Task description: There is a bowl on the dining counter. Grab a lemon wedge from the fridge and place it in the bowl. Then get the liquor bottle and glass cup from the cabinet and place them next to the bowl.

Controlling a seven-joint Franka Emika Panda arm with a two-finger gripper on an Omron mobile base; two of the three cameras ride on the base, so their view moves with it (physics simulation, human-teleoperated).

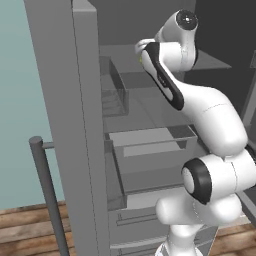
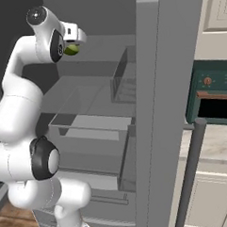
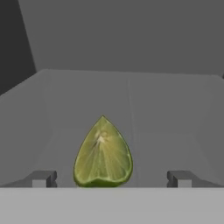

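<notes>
The lemon wedge [image 3: 103, 153], teardrop-shaped with pale radiating segments, shows green rind at its base in the hand view. It is flanked by the spread fingertips [image 3: 42, 178] of the gripper [image 3: 110, 179], untouched, on a smooth grey fridge [image 3: 131, 87] shelf.

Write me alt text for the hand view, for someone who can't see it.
A yellow-green lemon wedge lies cut face up on a grey fridge shelf, centred between the two dark fingertips of the open gripper. Grey fridge walls rise behind and to the sides.
</notes>
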